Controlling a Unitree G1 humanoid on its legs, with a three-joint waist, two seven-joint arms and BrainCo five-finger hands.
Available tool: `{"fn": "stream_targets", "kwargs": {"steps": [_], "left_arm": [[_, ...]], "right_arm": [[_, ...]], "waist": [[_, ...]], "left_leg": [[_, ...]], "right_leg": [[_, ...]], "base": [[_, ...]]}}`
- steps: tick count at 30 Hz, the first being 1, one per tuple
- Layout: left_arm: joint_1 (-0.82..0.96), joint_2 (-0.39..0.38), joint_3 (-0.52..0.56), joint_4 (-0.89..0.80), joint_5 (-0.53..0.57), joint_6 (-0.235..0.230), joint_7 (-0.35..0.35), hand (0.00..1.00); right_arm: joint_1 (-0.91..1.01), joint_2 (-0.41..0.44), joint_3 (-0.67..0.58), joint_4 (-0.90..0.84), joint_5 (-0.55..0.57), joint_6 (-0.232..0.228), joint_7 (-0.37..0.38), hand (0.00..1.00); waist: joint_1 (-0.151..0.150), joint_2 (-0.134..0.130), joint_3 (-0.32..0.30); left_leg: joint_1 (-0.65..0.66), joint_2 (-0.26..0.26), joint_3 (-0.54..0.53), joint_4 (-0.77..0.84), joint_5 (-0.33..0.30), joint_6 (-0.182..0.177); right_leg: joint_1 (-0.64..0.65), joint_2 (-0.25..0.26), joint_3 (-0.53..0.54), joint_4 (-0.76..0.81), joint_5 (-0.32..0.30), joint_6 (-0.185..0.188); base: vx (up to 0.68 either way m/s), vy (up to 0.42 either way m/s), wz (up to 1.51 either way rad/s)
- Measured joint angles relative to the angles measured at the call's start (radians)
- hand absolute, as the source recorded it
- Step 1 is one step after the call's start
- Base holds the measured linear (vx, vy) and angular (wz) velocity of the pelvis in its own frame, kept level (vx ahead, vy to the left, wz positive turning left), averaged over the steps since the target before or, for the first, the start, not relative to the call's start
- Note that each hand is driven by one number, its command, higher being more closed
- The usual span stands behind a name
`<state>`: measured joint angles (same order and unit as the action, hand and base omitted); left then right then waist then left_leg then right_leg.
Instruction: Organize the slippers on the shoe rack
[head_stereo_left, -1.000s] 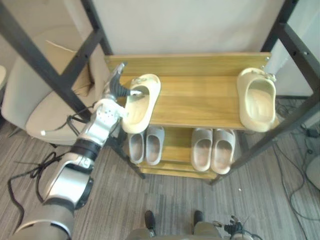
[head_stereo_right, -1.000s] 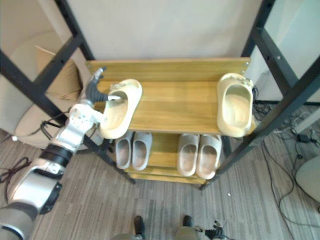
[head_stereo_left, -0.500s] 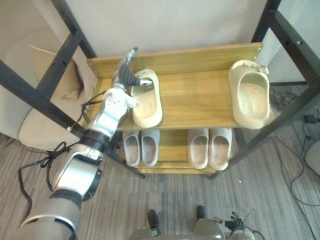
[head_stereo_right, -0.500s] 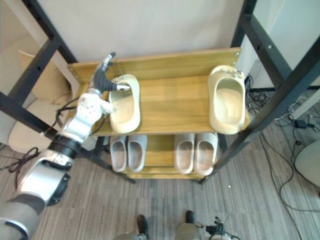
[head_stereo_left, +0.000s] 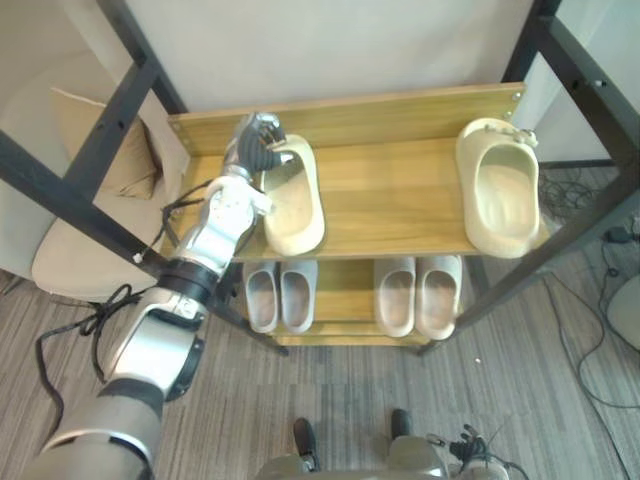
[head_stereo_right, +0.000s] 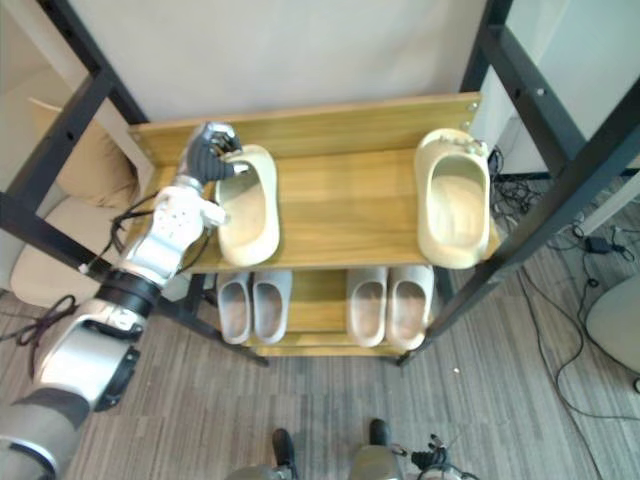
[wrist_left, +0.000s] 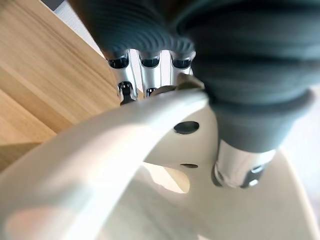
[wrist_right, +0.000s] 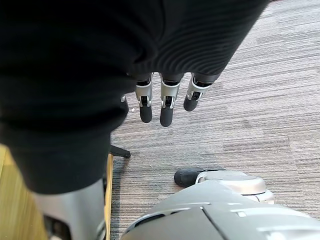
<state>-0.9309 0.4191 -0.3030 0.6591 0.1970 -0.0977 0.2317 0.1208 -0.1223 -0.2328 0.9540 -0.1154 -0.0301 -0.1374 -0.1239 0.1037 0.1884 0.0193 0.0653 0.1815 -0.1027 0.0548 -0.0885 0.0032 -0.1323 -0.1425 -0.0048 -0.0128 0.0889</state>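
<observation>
Right hand (wrist_right: 167, 102) hangs over the floor. Its dark ribbed cover spreads from 12 o'clock round to 9 o'clock. The silver fingers (wrist_right: 145, 106) come out from under the cover side by side, straight and relaxed, dark tips pointing toward 6 o'clock. The thumb (wrist_right: 70, 212) sits apart at 7 o'clock, a silver shaft under the cover. Grey striped carpet (wrist_right: 260, 110) runs from 1 o'clock down to 5 o'clock of the fingertips. A black frame foot (wrist_right: 120, 152) stands on the carpet just toward 7 o'clock of the fingertips. A light wooden edge (wrist_right: 9, 220) shows at 8 o'clock, beside the thumb.
</observation>
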Motion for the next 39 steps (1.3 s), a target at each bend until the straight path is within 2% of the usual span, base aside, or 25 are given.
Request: {"fn": "stream_targets", "kwargs": {"steps": [5, 14, 20, 29, 35, 39], "left_arm": [[0.005, 0.000, 0.025, -0.010, 0.000, 0.017, 0.003, 1.00], [0.056, 0.000, 0.026, -0.120, -0.002, 0.018, 0.004, 1.00], [0.081, -0.012, -0.055, -0.227, -0.003, 0.016, 0.004, 1.00], [0.080, -0.070, -0.101, -0.280, 0.002, -0.002, 0.004, 1.00], [0.038, -0.078, -0.130, -0.290, 0.087, -0.004, 0.029, 1.00], [-0.032, -0.078, -0.157, -0.257, 0.193, -0.003, 0.053, 1.00]], "right_arm": [[0.001, 0.000, 0.001, 0.000, 0.000, 0.000, 0.000, 0.00], [0.001, 0.000, 0.012, 0.000, -0.001, 0.000, 0.000, 0.00], [0.000, -0.005, 0.040, -0.003, -0.001, 0.000, 0.000, 0.00], [-0.001, -0.007, 0.040, -0.006, -0.001, -0.001, -0.001, 0.00], [0.004, -0.006, 0.030, -0.036, -0.002, -0.002, -0.003, 0.00], [0.006, -0.002, 0.016, -0.038, -0.001, -0.017, -0.012, 0.00]], "waist": [[0.000, -0.001, 0.000], [-0.001, -0.003, 0.002], [-0.002, -0.006, 0.004], [-0.011, -0.006, 0.004], [-0.026, -0.005, 0.003], [-0.043, -0.002, 0.001]], "left_leg": [[0.004, 0.003, -0.001, 0.000, 0.000, 0.000], [0.011, 0.007, -0.007, 0.000, 0.000, 0.000], [0.015, 0.008, -0.007, 0.000, -0.001, -0.001], [0.013, 0.009, 0.000, 0.000, -0.002, -0.002], [-0.009, 0.008, 0.028, 0.000, -0.002, -0.002], [-0.020, 0.008, 0.050, 0.000, -0.002, -0.002]], "right_leg": [[0.002, 0.002, -0.001, 0.000, 0.000, -0.001], [0.017, 0.006, -0.010, -0.003, -0.002, -0.004], [0.019, 0.006, -0.011, -0.003, -0.002, -0.004], [0.009, 0.006, 0.004, 0.000, -0.002, -0.004], [-0.040, 0.008, 0.045, 0.019, -0.001, -0.002], [-0.068, 0.008, 0.070, 0.027, 0.002, -0.002]], "base": [[-0.01, 0.000, -0.02], [0.01, -0.007, 0.03], [0.00, 0.000, 0.00], [0.00, 0.000, -0.03], [0.00, 0.006, -0.14], [0.00, 0.006, -0.18]]}}
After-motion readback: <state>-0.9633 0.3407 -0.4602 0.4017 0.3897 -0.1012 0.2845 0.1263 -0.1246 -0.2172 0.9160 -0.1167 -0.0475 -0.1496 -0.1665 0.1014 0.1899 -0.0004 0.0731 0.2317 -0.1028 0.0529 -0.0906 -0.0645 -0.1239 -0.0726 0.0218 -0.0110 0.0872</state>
